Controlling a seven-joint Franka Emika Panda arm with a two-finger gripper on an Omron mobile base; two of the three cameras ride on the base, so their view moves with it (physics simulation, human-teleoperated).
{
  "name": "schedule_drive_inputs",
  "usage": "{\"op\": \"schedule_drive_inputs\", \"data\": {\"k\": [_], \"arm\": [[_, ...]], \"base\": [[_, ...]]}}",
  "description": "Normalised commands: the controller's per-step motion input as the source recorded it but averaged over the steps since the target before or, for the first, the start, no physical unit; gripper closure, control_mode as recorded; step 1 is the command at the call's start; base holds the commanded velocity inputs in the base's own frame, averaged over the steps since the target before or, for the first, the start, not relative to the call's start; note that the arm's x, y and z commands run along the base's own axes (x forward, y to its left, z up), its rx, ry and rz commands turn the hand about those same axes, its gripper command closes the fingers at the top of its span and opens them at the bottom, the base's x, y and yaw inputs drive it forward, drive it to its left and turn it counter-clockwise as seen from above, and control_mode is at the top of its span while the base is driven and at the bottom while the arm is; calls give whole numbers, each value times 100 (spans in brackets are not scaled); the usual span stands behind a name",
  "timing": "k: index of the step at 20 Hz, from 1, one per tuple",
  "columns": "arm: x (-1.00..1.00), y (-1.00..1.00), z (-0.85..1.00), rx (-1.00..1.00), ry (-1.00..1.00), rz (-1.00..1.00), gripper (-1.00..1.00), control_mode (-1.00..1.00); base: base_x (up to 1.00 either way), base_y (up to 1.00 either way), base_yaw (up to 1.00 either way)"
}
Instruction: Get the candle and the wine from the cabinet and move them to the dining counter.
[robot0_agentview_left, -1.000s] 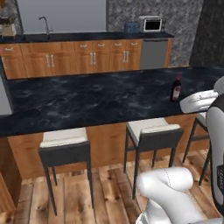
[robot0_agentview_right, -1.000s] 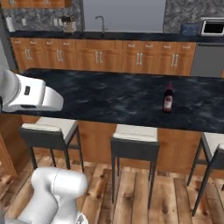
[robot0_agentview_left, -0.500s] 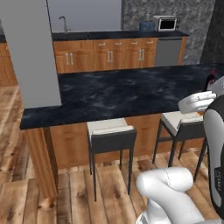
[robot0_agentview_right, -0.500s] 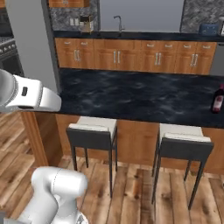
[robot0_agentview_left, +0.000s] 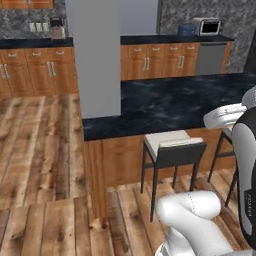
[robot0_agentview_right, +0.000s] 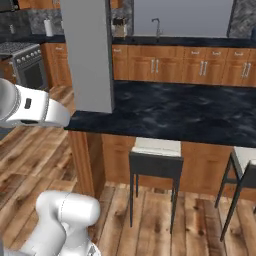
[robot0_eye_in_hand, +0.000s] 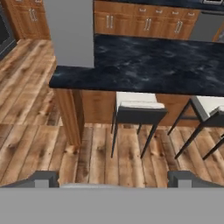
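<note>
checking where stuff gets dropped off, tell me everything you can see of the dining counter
The dining counter is a long, wide black slab with grey marbling, like polished stone, lying flat on an orange-brown wooden base. A grey pillar stands on its left end. A cushioned stool with dark metal legs is tucked under the near edge, and part of a second one shows further right.

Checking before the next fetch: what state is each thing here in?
Tool: open, holding nothing.
Dining counter: bare on the stretch in view.
Near stool: upright, pushed in under the counter edge.
Base cabinets: doors shut.
Grey pillar: standing on the counter's end.
</note>
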Motion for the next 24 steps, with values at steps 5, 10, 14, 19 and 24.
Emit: {"op": "schedule_drive_inputs", "data": {"k": [5, 10, 14, 19, 24], "arm": [[0, 0, 0, 0, 0, 0, -100, 100], [0, 0, 0, 0, 0, 0, -100, 100], [0, 0, 0, 0, 0, 0, -100, 100], [0, 0, 0, 0, 0, 0, -100, 100], [0, 0, 0, 0, 0, 0, -100, 100]], "base": [[0, 100, 10], [6, 100, 9], [18, 100, 9], [33, 100, 11], [59, 100, 11]]}}
